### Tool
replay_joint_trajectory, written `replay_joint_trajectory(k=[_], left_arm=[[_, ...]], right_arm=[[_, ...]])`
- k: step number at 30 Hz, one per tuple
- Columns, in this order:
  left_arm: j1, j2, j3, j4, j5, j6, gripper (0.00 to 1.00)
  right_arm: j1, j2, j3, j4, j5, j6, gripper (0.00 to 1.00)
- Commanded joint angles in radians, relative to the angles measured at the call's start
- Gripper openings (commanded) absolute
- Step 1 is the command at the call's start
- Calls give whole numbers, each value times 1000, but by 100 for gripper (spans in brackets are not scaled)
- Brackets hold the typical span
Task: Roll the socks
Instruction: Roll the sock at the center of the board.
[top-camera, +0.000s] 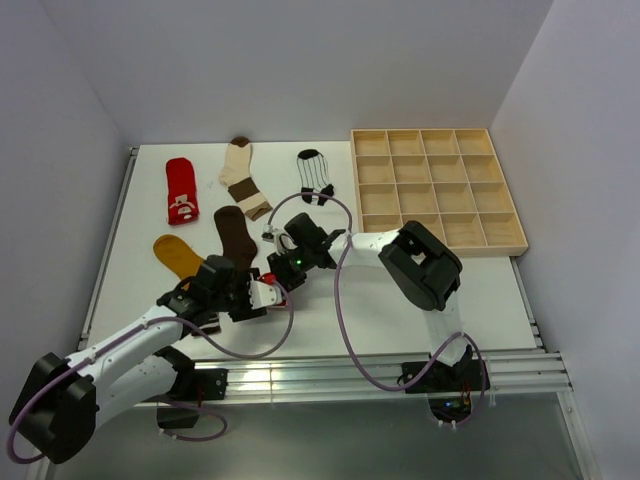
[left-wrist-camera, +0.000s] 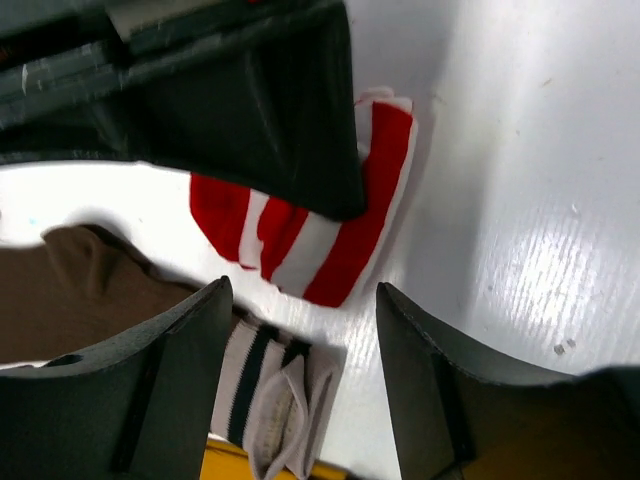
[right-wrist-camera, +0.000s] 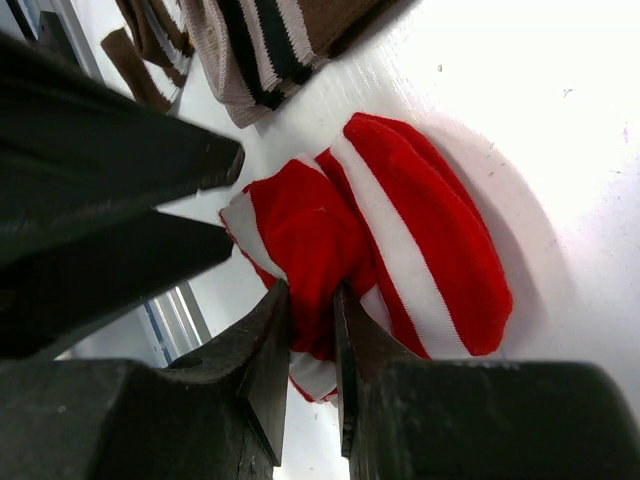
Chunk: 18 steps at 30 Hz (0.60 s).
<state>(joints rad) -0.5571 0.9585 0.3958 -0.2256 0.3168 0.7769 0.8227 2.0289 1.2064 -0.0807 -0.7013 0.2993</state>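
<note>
The red-white striped sock (right-wrist-camera: 420, 230) lies partly folded on the white table between both grippers; it also shows in the left wrist view (left-wrist-camera: 335, 245) and the top view (top-camera: 268, 278). My right gripper (right-wrist-camera: 311, 292) is shut on a fold of this sock, seen in the top view (top-camera: 283, 266). My left gripper (left-wrist-camera: 305, 292) is open and empty just beside the sock, over the striped cuff (left-wrist-camera: 270, 390) of the dark brown sock. The mustard sock lies next to it. The red patterned (top-camera: 182, 190), cream-and-brown (top-camera: 243, 175) and white black-striped (top-camera: 315, 172) socks lie flat at the back.
A wooden tray (top-camera: 437, 131) with many empty compartments stands at the back right. White walls close the table at the back and sides. A metal rail (top-camera: 380, 360) runs along the near edge.
</note>
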Motion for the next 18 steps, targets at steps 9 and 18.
replay_joint_trajectory(k=[9,18], left_arm=[[-136,11,-43,180,-111,13,64],[-159,42,-51,181,-84,38,64]], right_arm=[[-25,85,-16,-185,97,-34,5],[-28,99,-4,-195,80,-43,5]])
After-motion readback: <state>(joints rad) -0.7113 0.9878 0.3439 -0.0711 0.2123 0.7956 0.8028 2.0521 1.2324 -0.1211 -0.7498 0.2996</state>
